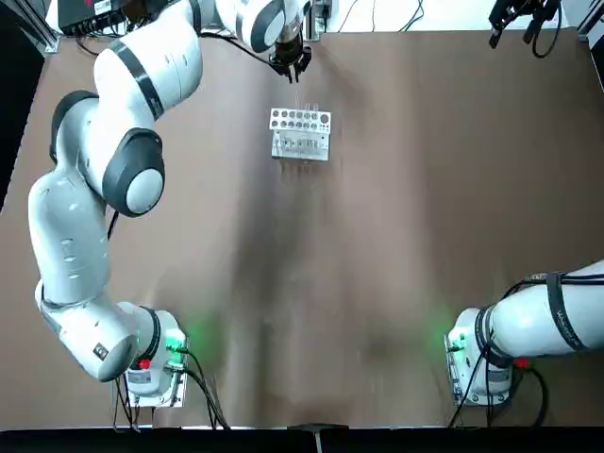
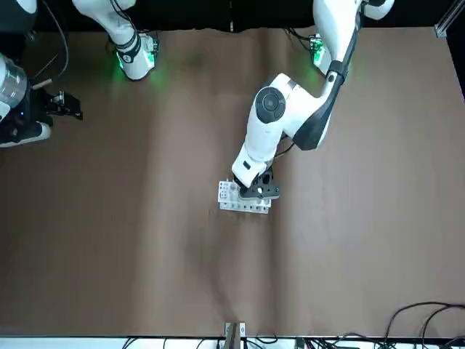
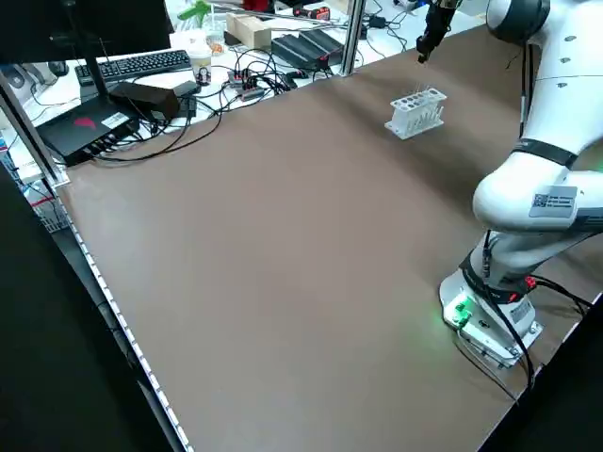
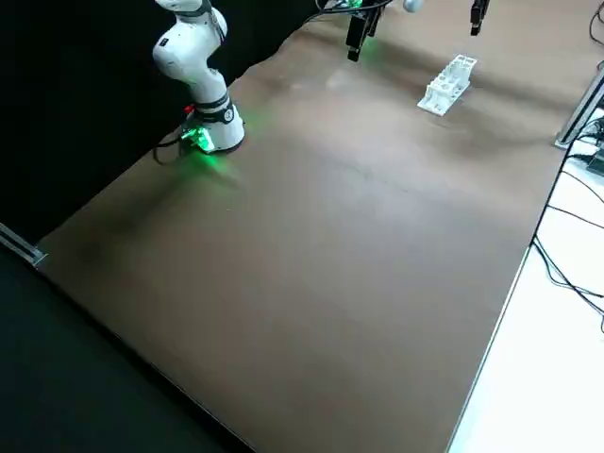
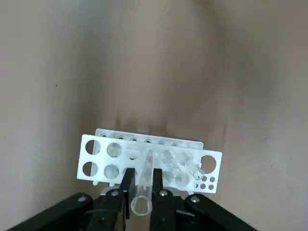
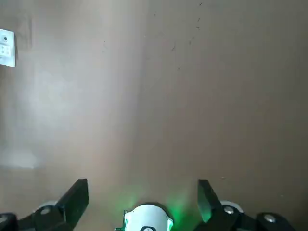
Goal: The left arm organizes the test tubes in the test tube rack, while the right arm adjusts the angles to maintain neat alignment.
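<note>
The white test tube rack (image 1: 300,132) stands on the brown table at the far middle. My left gripper (image 1: 291,64) hovers just beyond and above it. In the left wrist view that gripper (image 5: 142,178) is shut on a clear test tube (image 5: 143,190), held upright over the rack (image 5: 96,154). A few other test tubes (image 5: 185,166) lean in the rack's holes. My right gripper (image 1: 519,19) hangs at the far right corner, away from the rack; its wrist view shows it open (image 6: 142,185) with nothing between the fingers and a corner of the rack (image 6: 6,48) at the edge.
Both arm bases (image 1: 156,363) (image 1: 481,359) glow green at the near edge. Beyond the table's far edge, at its left end, lie a keyboard (image 3: 141,64), cables and boxes (image 3: 301,42). Bare brown tabletop (image 1: 377,264) spreads between the rack and the bases.
</note>
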